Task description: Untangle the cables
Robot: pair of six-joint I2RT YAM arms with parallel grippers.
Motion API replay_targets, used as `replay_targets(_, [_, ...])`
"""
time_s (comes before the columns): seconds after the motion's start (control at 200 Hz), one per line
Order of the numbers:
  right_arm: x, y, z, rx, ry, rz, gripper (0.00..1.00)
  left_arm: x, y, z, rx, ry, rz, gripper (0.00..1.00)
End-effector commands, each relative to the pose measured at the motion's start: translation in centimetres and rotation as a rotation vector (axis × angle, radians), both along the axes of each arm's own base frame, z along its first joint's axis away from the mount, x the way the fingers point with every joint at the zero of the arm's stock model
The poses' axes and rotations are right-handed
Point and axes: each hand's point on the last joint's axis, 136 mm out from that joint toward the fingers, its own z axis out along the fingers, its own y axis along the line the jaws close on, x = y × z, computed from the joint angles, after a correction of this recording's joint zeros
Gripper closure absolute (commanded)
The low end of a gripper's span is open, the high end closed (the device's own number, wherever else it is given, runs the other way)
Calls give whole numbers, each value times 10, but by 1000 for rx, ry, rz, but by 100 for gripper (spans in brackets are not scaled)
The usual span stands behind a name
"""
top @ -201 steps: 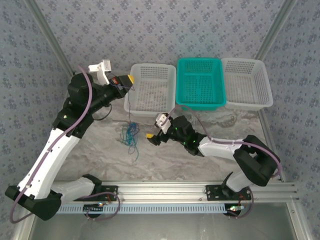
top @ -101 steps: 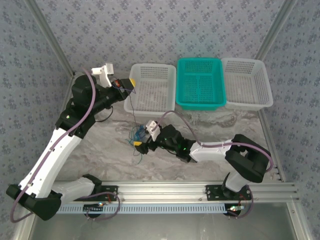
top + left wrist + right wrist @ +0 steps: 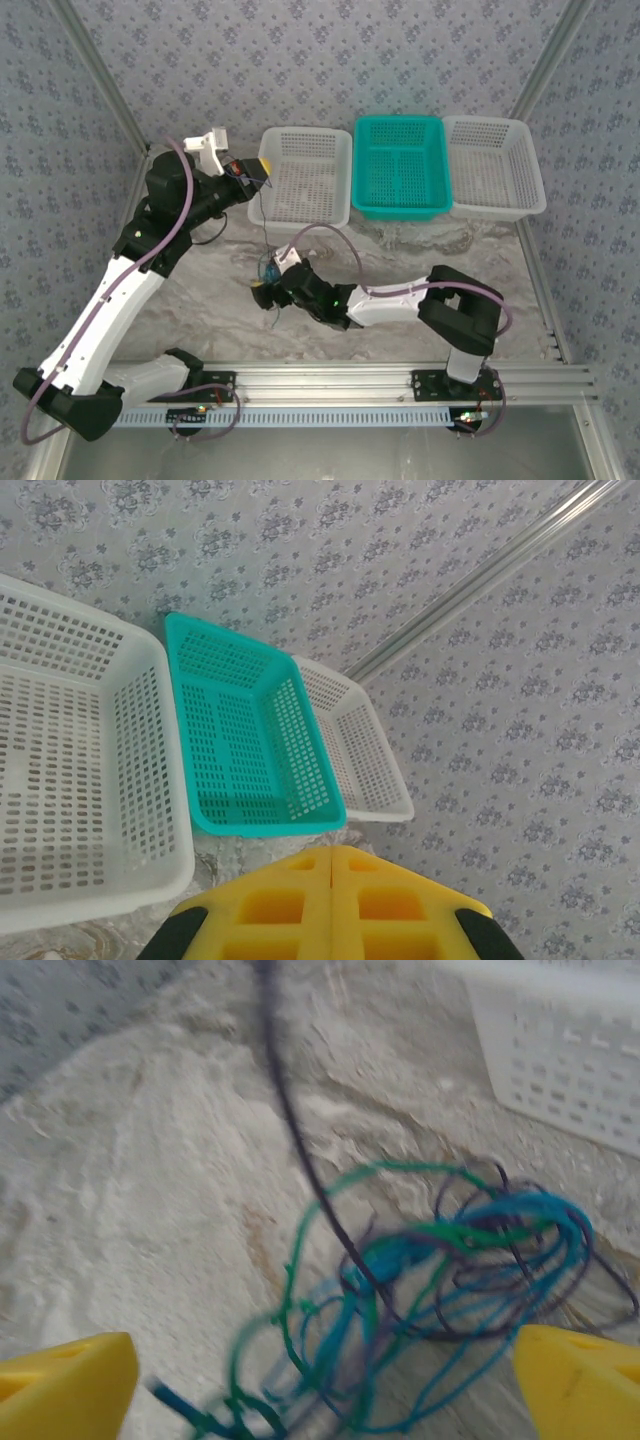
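The cables (image 3: 268, 268) lie in a tangle on the marble tabletop, with blue, teal-green and dark purplish strands looped together (image 3: 440, 1270). One dark strand (image 3: 290, 1110) rises out of the tangle to my left gripper (image 3: 257, 170), which hangs above it by the left white basket. Its yellow fingers (image 3: 300, 900) are pressed together, shut on that strand. My right gripper (image 3: 264, 287) is low over the table and open. In the right wrist view its yellow fingertips (image 3: 60, 1385) stand wide at either side of the tangle, with nothing gripped.
Three baskets stand in a row at the back: a white one (image 3: 305, 175), a teal one (image 3: 400, 165) and another white one (image 3: 495, 165). The left wrist view looks over them (image 3: 250, 750). Patterned walls close the sides. The right arm stretches low across the table's middle.
My right arm has swept left across the table and its open gripper now straddles the tangle. The left gripper has stayed shut and almost still above it.
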Motion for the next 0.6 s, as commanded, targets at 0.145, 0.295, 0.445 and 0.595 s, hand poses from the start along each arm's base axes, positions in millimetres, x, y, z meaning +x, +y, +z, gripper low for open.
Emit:
replay_targets(0.145, [15,-19,-13,-66,1,-71,79,-4,16,19,38,-57,65,100])
replay_targets(0.295, [16,-51,-17,-135,15,-79,100,5,59,33,142,-79,244,100])
replay_targets(0.445, [12,-111,-27,-343,16,-83,100,18,124,64,177,-123,447,100])
replay_targets(0.595, [3,-162,-40,-406,79,-132,100,26,180,94,172,-173,620,100])
